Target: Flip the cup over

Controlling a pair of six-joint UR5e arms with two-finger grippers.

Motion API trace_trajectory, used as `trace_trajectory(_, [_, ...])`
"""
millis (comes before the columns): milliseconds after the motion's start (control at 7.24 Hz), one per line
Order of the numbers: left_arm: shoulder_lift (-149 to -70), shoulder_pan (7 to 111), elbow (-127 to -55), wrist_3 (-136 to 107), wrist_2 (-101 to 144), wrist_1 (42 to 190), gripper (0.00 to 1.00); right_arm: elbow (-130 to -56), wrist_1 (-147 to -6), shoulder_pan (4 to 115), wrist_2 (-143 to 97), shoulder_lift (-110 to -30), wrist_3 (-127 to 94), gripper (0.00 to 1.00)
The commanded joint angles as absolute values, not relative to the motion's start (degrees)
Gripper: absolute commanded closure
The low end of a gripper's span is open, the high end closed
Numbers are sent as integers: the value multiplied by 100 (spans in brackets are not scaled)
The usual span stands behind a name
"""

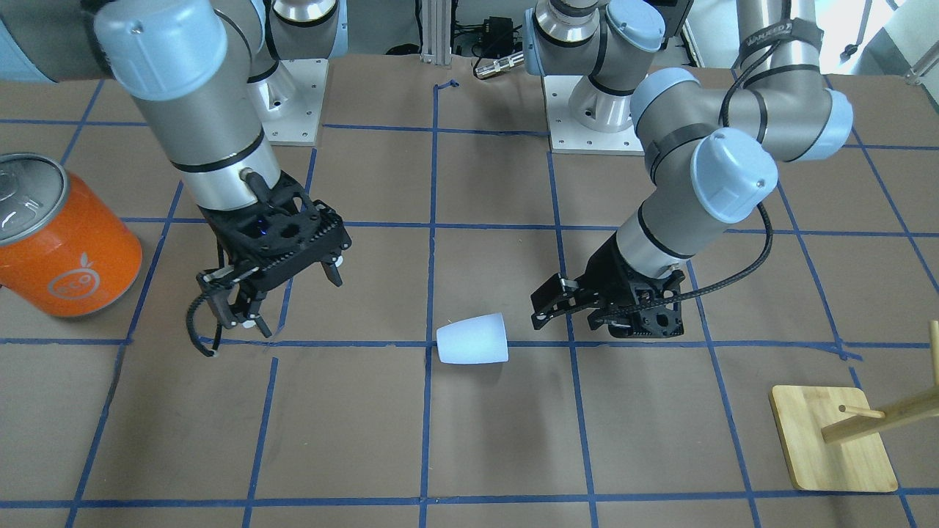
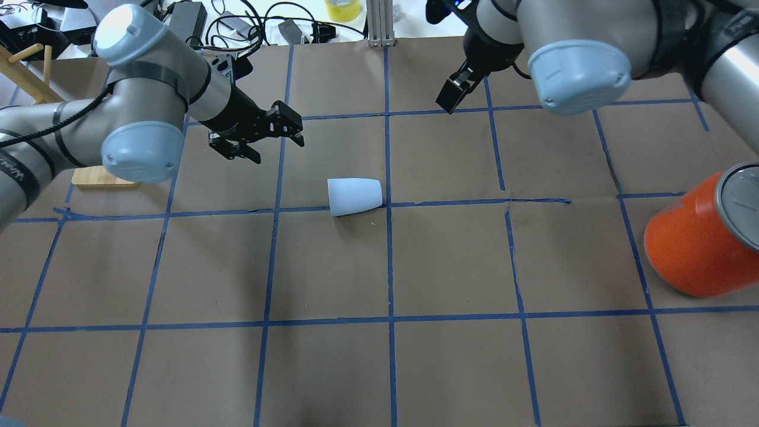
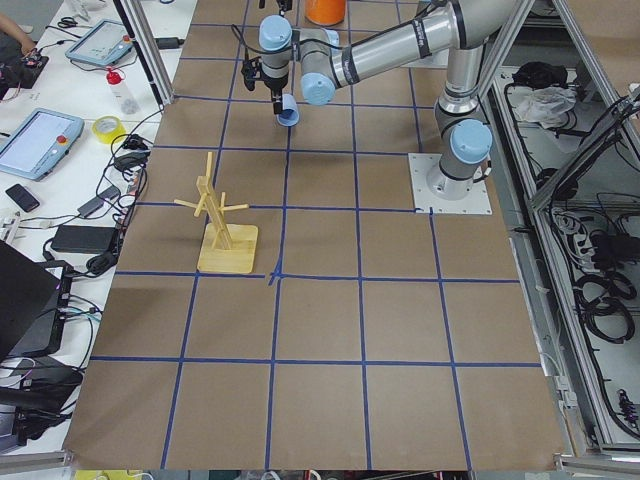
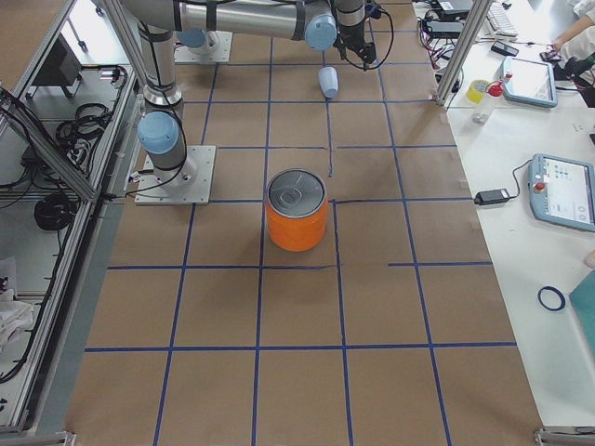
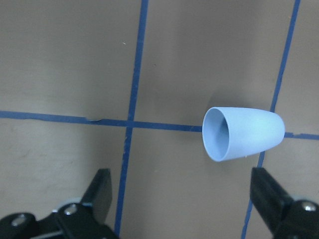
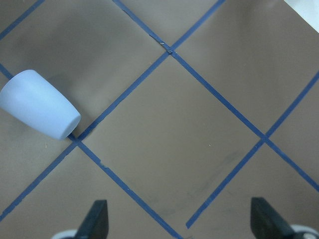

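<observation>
1. Left gripper (image 1: 541, 308): the fingers are spread wide with nothing between them. It points down beside the cup's (image 1: 473, 339) mouth, well above the tabletop and not touching.
2. Right gripper (image 1: 297, 306): the fingers are also spread and empty. It points down at the tabletop (image 1: 499, 440) on the cup's other side, farther off than the left one.
3. Cup: it lies on its side at a crossing of blue tape lines (image 1: 433, 183). Its mouth faces the left gripper and its closed base faces the right one. It sits nearer the far edge than the robot's edge.
4. Can (image 1: 66, 242): orange with a silver lid, it stands upright toward the right edge, well apart from the cup and beyond the right gripper.
5. Rack (image 1: 832, 440): made of wood, it has a flat base and a post with pegs. It stands toward the left edge, nearer the far edge than the cup.
</observation>
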State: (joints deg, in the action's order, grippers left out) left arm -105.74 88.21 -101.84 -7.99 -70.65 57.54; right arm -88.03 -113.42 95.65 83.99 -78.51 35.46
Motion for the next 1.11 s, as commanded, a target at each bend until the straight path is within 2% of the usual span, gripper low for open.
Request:
trace_trajectory(0, [-11107,9104,-10213,-949,-6970,5415,0,-8798,-10664,9309,8638,-8251,2913,0])
trace_trajectory(553, [-11513,9315,-10222,-1239,-6266,5353,2,-8771,-10143,9132,8807,-8683,1654,0])
trace_trajectory(691, [-11531,9334,-10222,-1196,-6275,5353,6,-8763,-10064,9167,8815,-8736,1278,0])
trace_trajectory(829, [-11531,9334,-10196,-1169,-6284,5353,42,-8763,-9942,9141,8807,-8754,1092,0])
trace_trajectory(967, [-11531,9334,-10195,-1143,-6284,5353,86,-8710,-9801,9158,8981,-8806,925,0])
